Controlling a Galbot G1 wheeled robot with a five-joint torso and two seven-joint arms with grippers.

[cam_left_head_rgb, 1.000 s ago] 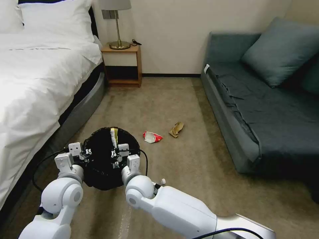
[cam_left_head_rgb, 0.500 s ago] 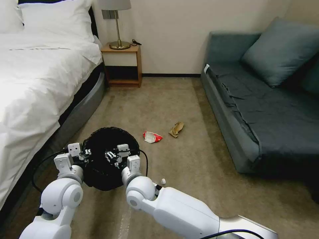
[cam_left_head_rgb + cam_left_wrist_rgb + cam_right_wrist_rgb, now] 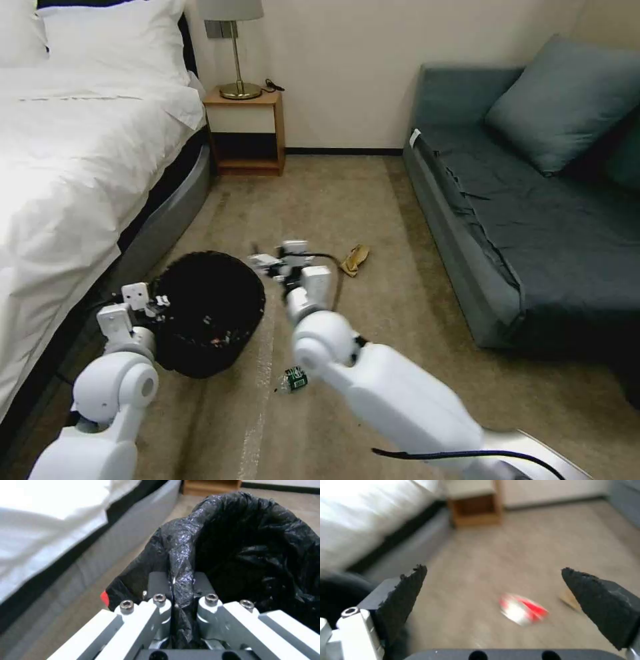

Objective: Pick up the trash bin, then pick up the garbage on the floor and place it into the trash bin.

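Note:
The trash bin [image 3: 208,308] is round and black with a bag liner, and is held up off the carpet beside the bed. My left gripper [image 3: 152,305] is shut on its near-left rim; in the left wrist view the fingers [image 3: 156,582] pinch a fold of the liner [image 3: 181,562]. My right gripper [image 3: 275,259] hangs open just right of the bin, above the floor. Between its open pads [image 3: 411,580] lies the red-white packet [image 3: 522,610]. The tan paper wad [image 3: 355,259] lies a little farther right. A bottle with a green label [image 3: 293,380] lies by my right arm's elbow.
The white bed [image 3: 73,167] runs along the left, and a dark sofa [image 3: 533,220] along the right. A wooden nightstand [image 3: 245,133] with a lamp stands at the far wall. Open carpet lies between bed and sofa.
One second ago my right gripper held a gold wrapper over the bin; the wrapper then left its grip. The gripper has since swung forward and right, off the bin. The bin shifted slightly left.

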